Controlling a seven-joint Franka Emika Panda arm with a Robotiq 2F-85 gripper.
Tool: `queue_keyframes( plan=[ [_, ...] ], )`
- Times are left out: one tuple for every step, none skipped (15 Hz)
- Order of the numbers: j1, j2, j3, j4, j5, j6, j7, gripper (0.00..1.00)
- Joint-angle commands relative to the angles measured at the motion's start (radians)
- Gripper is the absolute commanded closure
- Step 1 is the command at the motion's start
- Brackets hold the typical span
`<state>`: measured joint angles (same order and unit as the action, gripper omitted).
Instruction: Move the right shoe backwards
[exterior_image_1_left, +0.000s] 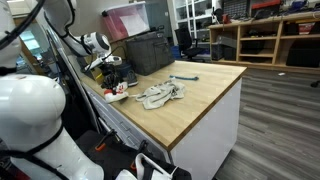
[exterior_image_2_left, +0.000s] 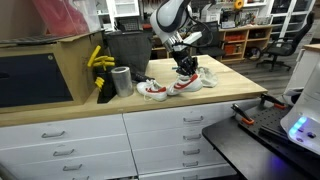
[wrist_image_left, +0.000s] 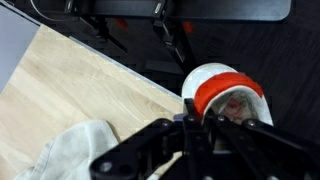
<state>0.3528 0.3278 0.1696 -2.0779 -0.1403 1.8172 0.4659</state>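
One white shoe with red trim lies on the wooden counter, and my gripper holds another just above it. In an exterior view one shoe lies to the left and the right shoe is under my gripper. In the wrist view my gripper has its fingers closed together on the red-lined collar of the right shoe. The shoe appears to be just above the counter. In an exterior view the shoes show small below my gripper, and the grip itself is hidden there.
A crumpled grey cloth lies beside the shoes. A grey cup, a yellow object and a black box stand behind. A small tool lies on the counter.
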Motion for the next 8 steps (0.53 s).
queue_keyframes(
  plan=[
    [-0.021,0.016,-0.013,0.032,-0.051,0.041,-0.039,0.98],
    [-0.023,0.033,-0.019,0.05,-0.065,0.056,-0.037,0.98],
    [-0.026,0.042,-0.022,0.06,-0.076,0.068,-0.036,0.98],
    [-0.028,0.058,-0.025,0.076,-0.081,0.078,-0.038,0.98],
    [-0.027,0.073,-0.027,0.09,-0.089,0.087,-0.038,0.98],
    [-0.027,0.092,-0.028,0.108,-0.089,0.088,-0.044,0.98],
    [-0.027,0.106,-0.029,0.119,-0.09,0.094,-0.048,0.98],
    [-0.024,0.122,-0.029,0.134,-0.09,0.098,-0.05,0.98]
  ],
)
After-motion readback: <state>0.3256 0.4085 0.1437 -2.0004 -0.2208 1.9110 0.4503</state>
